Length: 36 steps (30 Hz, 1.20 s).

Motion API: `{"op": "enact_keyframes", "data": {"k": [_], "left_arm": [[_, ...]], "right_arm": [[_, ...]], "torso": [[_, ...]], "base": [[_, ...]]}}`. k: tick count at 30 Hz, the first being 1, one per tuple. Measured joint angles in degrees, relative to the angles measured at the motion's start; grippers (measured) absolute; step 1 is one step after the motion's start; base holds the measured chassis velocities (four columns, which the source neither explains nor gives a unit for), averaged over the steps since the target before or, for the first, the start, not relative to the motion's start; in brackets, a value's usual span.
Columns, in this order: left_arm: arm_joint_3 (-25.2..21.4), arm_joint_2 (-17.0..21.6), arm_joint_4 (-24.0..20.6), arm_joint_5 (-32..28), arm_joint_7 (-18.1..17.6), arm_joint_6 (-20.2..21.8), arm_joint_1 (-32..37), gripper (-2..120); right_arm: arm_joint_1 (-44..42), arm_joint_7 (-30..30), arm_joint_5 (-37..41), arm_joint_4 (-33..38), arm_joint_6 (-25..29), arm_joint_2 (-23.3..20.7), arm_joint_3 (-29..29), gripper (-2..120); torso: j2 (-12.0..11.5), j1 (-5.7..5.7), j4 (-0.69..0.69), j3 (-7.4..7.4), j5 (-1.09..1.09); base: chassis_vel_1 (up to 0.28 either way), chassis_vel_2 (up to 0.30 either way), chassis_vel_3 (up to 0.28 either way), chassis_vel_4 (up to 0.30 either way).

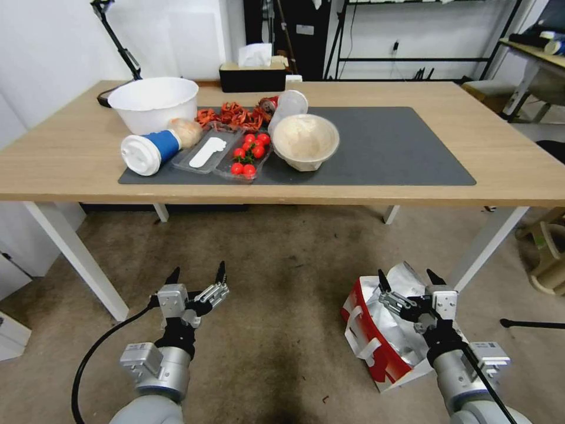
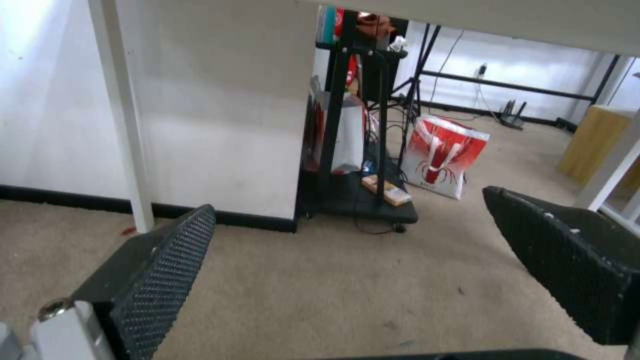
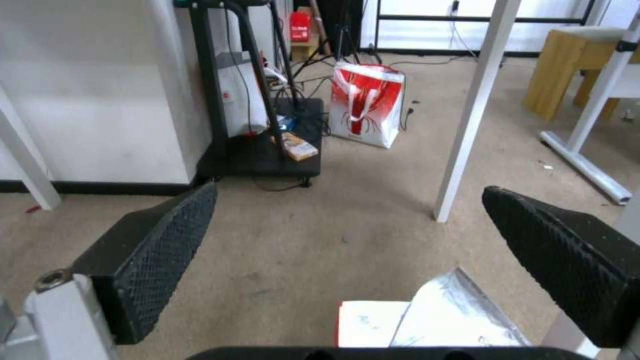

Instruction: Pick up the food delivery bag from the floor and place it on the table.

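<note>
food delivery bag (image 1: 376, 338) sits on the floor (image 1: 276, 330), off the table's (image 1: 76, 153) front edge, near its front right leg; red-and-white sides, white loop handles toward the robot's left, mouth gaping with silver foil lining crumpled up out of it. not yet lifted.

table: dark grey mat (image 1: 400, 147) across the middle. mat's left half crowded — white bowl, tipped blue-sleeved cup, tray of tomatoes, paper bowl. mat's right half bare; my read, that is the landing spot.

step in hand, as i judge it: the reach and grasp, pick not started. next move calls for the right arm to drop onto a handle or the bag's rim and close there; foil is loose and would likely slip.

right gripper (image 1: 412, 280): hangs over the bag's open mouth, jaws spread wide, holding nothing; right wrist view shows foil just under it, no contact i can confirm.

left gripper (image 1: 197, 275): over bare carpet, well apart from the bag, jaws wide, empty.
</note>
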Motion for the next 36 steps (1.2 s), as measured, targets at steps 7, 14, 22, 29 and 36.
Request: {"op": "enact_keyframes", "data": {"k": [7, 14, 22, 29, 36], "left_arm": [[-0.05, 0.29, 0.64, -0.05, 0.00, -0.15, -0.20, 100], [-0.05, 0.43, 0.82, -0.22, 0.09, -0.16, -0.35, 100], [-0.18, 0.86, 1.23, -0.60, 0.10, -0.08, -1.00, 100], [-0.23, 0.84, 1.38, -0.74, 0.04, -0.04, -1.02, 100], [-0.36, 0.84, 1.38, -0.80, 0.04, -0.02, -1.02, 100]], "right_arm": [[0.41, 0.00, -0.25, -0.78, 0.02, 0.00, -0.30, 100], [0.70, 0.01, -0.48, -1.08, 0.04, 0.00, -0.59, 100], [1.08, 0.02, -0.56, -1.37, 0.04, 0.00, -0.64, 100], [1.28, 0.03, -0.76, -1.59, 0.00, 0.00, -0.84, 100], [1.34, 0.03, -0.79, -1.60, -0.04, 0.00, -0.82, 100]], "torso": [[-1.87, -0.66, 0.00, -1.21, 0.00], [-3.33, -1.16, 0.00, -2.16, 0.00], [-5.14, -1.76, 0.00, -3.37, 0.00], [-6.75, -2.28, 0.00, -4.46, 0.00], [-8.22, -2.77, 0.00, -5.45, 0.00]], "base": [[0.000, 0.000, 0.000, 0.000], [0.000, 0.000, 0.000, 0.000], [0.000, 0.000, 0.000, 0.000], [0.000, 0.000, 0.000, 0.000], [0.000, 0.000, 0.000, 0.000]]}}
